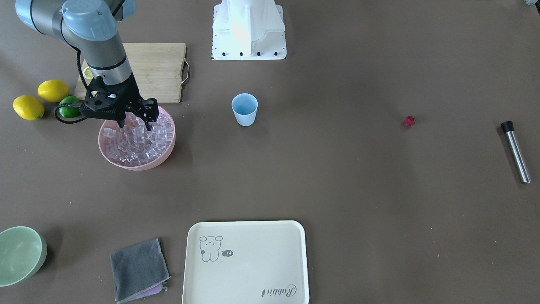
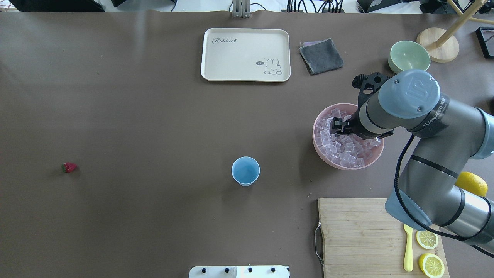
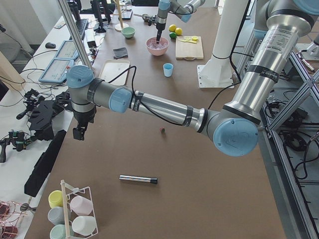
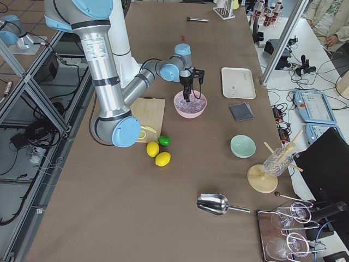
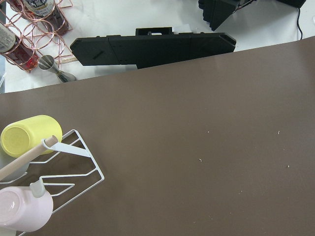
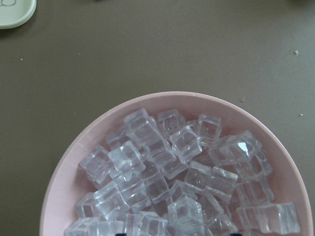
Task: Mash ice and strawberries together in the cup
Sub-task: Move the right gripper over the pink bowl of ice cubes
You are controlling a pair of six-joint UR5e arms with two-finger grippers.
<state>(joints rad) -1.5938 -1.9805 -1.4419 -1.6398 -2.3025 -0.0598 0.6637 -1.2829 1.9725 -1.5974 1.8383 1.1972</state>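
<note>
Ice (image 1: 139, 147) lies below the right gripper (image 1: 135, 122), its jaws spread.

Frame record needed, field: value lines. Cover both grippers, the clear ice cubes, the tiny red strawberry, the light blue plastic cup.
right gripper: open, fingertips above the ice
left gripper: near a wire cup rack at the table's end; open or shut cannot be told
clear ice cubes: heaped in a wide pink bowl
light blue plastic cup: upright, empty, apart from the bowl
tiny red strawberry: on the bare table, far from the cup
steel rod with black tip: lying flat, untouched
</note>
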